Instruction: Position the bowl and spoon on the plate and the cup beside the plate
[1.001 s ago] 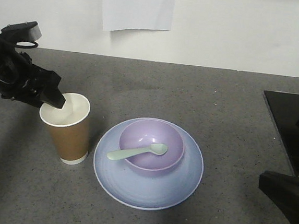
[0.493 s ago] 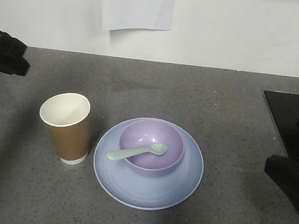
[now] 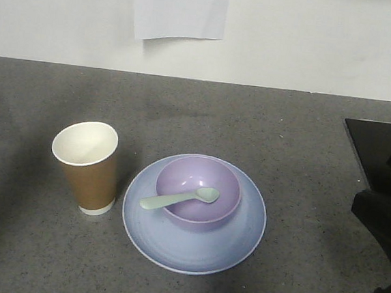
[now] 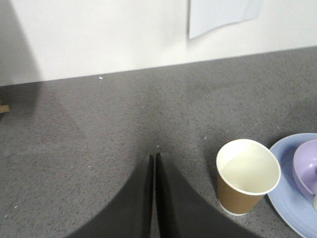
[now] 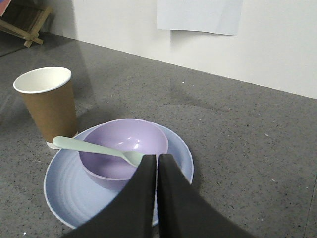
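Sitting in the bowl [image 3: 198,188] on the plate [image 3: 191,245], spoon [image 3: 179,198]; cup [image 3: 85,166] beside; both grippers [image 4: 154,196] [image 5: 157,196] closed, empty.

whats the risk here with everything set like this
Two risks, both modest:
1. The spoon lies across the bowl with its handle over the rim, above the plate; a nudge might tip it out.
2. The cup stands upright, empty and close to the plate, so it is probably light. The left tool, shut, is near it in the left wrist view and might topple it if it swings that way.
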